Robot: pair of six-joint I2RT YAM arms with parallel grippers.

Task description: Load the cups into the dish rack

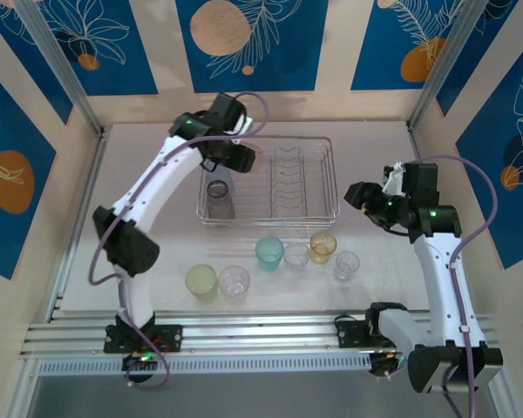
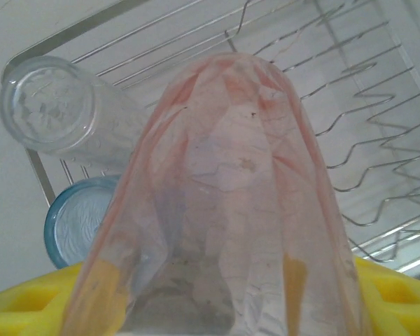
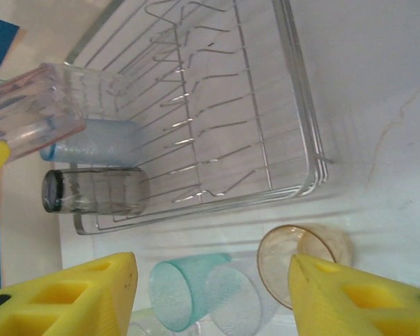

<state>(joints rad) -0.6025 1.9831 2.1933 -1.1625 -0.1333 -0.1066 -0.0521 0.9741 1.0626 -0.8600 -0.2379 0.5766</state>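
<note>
Three cups, grey cup (image 3: 91,190), blue cup (image 3: 98,142) and clear cup, lie sideways at dish rack's (image 1: 335,178) left end. Pink cup (image 2: 224,196) hangs just above, clamped in L gripper (image 2: 210,308), prob. aimed at next free slot. R gripper (image 3: 213,280) spread, empty, over amber cup (image 3: 297,269) on table (image 1: 157,218): likely next pick.

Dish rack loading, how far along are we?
Done: a smoky grey plastic cup, a pale blue one and a clear one sit in the silver wire dish rack. In hand: the left tool holds a pink translucent cup over it. Left: six cups on the table.
</note>
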